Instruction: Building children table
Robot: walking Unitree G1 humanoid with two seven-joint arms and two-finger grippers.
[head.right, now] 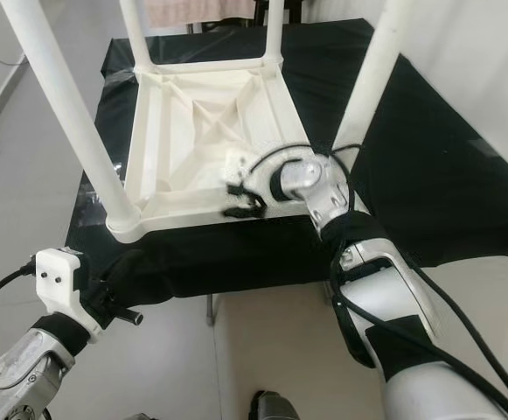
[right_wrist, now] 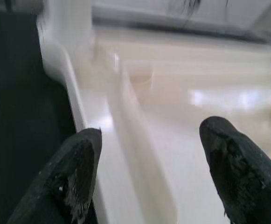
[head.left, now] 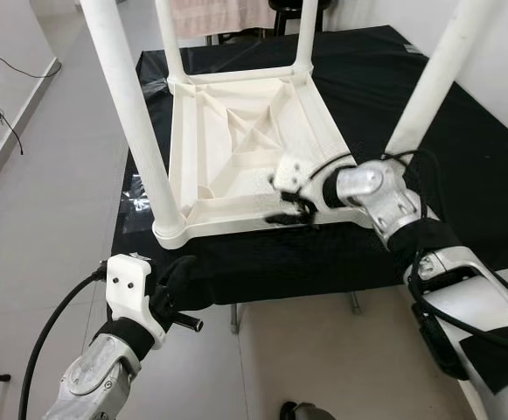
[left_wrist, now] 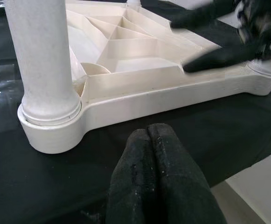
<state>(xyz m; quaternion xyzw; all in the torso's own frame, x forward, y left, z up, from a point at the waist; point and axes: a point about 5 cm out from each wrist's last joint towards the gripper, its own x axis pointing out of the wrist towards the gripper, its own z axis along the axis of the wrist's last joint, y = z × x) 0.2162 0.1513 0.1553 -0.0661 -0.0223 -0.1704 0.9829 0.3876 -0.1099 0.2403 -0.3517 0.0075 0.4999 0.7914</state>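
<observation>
Not gripping the stiff, light plastic table at its rim, you have the right end effector spread open and empty over it, the left end effector pinched closed on nothing

The upturned children's table lies on the cloth-covered platform, its legs pointing up.

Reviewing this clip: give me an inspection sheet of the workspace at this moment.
Surface: black-covered platform, clear plastic wrap at its left edge.
Job's things: white children's table upside down on it, four legs fitted, pointing up.
Clutter: nothing seen.
Grippers: right gripper open, blurred, over the table's near rim; left gripper shut, at the platform's near edge before the near-left leg.
Cables: black cable on the left arm; wires on the floor, far left.
Surroundings: pale tiled floor.
</observation>
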